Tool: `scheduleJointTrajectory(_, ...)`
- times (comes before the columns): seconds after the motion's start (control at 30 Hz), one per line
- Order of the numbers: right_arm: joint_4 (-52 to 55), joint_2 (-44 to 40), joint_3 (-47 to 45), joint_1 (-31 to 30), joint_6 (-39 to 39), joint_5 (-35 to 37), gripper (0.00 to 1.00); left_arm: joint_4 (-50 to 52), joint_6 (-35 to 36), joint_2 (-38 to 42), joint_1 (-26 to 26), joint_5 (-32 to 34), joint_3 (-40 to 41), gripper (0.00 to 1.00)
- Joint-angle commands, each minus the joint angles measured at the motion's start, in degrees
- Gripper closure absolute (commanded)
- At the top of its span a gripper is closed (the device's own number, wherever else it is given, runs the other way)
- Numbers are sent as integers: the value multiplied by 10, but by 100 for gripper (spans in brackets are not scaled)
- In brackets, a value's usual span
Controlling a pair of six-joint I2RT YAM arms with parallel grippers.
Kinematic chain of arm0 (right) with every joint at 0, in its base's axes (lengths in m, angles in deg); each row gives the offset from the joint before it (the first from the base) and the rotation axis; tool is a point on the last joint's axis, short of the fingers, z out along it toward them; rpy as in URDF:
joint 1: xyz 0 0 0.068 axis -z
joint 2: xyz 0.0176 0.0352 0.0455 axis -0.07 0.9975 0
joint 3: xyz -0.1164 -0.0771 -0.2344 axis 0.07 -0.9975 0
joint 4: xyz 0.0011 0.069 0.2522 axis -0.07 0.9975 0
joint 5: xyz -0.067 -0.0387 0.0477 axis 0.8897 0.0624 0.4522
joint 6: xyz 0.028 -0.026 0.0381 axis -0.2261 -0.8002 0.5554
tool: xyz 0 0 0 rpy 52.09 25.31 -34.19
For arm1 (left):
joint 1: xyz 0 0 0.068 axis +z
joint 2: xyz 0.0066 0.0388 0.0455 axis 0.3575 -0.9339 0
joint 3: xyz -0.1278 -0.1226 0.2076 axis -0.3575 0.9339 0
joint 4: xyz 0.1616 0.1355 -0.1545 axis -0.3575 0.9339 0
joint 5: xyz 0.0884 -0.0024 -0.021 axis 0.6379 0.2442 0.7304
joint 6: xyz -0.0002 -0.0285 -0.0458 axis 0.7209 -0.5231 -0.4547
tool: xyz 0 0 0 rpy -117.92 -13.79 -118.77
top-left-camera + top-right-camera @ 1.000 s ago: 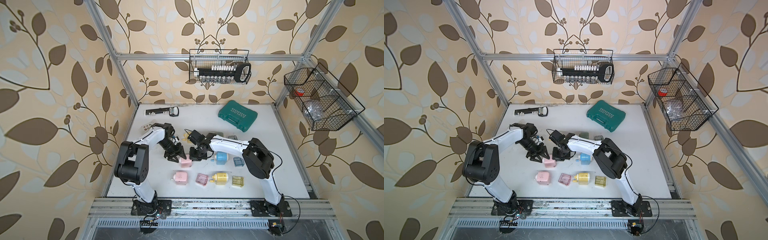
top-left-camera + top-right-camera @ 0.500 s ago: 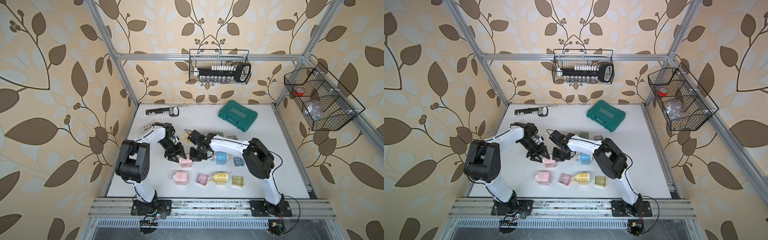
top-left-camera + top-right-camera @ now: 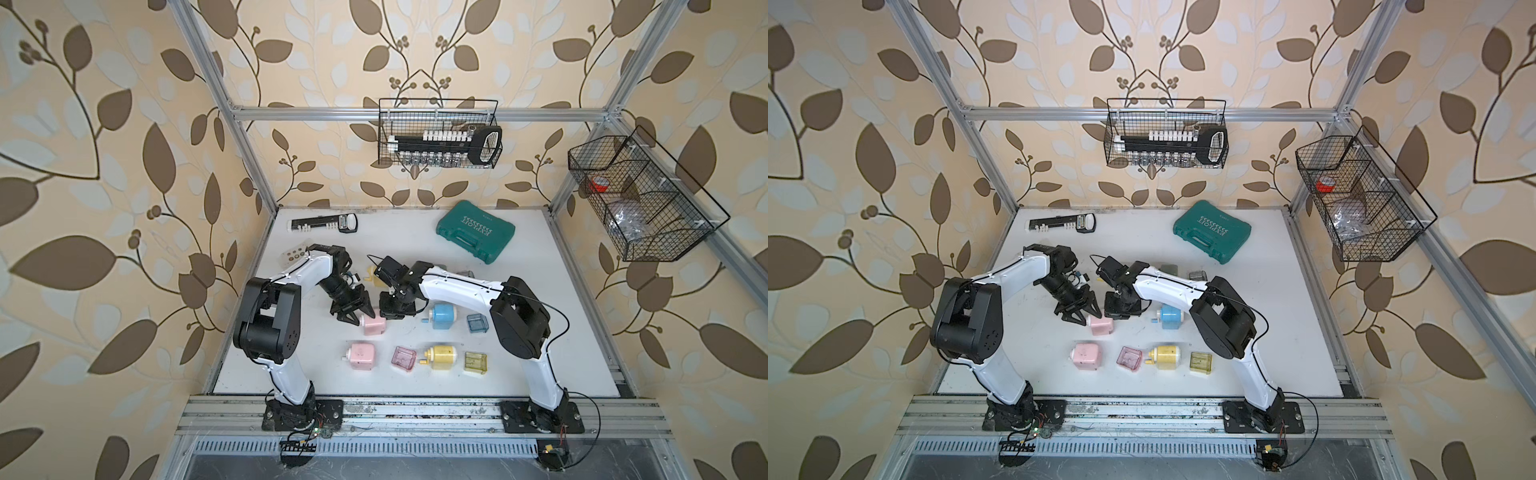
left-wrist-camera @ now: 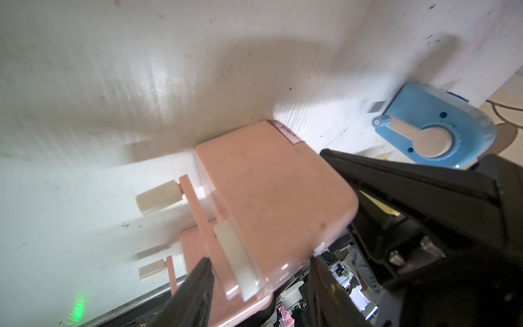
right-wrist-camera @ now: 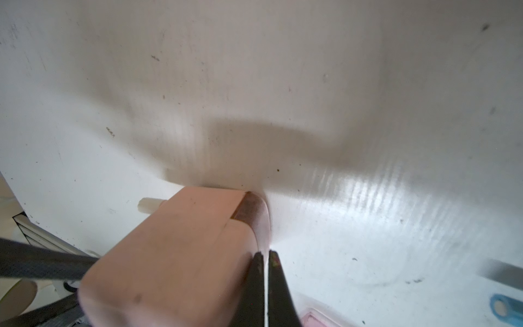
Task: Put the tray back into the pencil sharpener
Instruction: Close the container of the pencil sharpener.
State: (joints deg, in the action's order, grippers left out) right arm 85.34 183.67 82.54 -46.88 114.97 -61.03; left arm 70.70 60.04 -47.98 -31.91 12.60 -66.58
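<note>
A pink pencil sharpener (image 3: 372, 324) lies on its side mid-table between both arms. My left gripper (image 3: 360, 316) is half open around its crank end, one finger on each side of the body (image 4: 271, 198). The tray (image 5: 261, 223) sits in the opposite end, with only its darker translucent pink rim (image 4: 285, 131) showing. My right gripper (image 5: 266, 254) is shut, with its fingertips against that tray end. It comes in from the right in both top views (image 3: 1117, 315). The sharpener's cream crank handle (image 4: 158, 198) sticks out sideways.
Nearby lie a blue sharpener (image 3: 444, 316) with its blue tray (image 3: 477, 323), another pink sharpener (image 3: 362, 355), a loose pink tray (image 3: 404, 359), and a yellow sharpener (image 3: 442, 356) with its yellow tray (image 3: 476, 363). A teal case (image 3: 475, 231) rests at the back.
The left arm has shifted slightly. The pink sharpener stays where it was, and the right gripper has risen slightly.
</note>
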Motion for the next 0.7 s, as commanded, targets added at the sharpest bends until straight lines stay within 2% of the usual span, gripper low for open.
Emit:
scheduleJointTrajectory(0.0,23,-32,20,-4,-10,24,97,-71,-4,-17,-17,49,4,44)
scheduleJointTrajectory(0.27,41,-48,16,0,-31,41,92,-73,-11,-13,-17,54,-8,43)
scheduleJointTrajectory(0.67,50,-56,19,0,-35,52,90,-71,-17,6,-17,74,-5,39)
